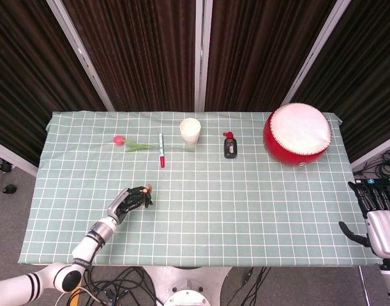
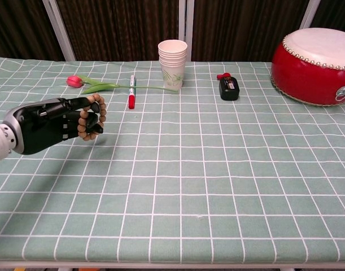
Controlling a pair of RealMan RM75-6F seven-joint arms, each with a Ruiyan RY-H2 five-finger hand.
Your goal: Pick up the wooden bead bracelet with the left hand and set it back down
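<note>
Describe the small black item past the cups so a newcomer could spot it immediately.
Start at the big red drum at the table's far right, then look left along the back row toward the stack of paper cups. Between them lies a small black case with a red tip, the only dark, boxy thing in that row.
</note>
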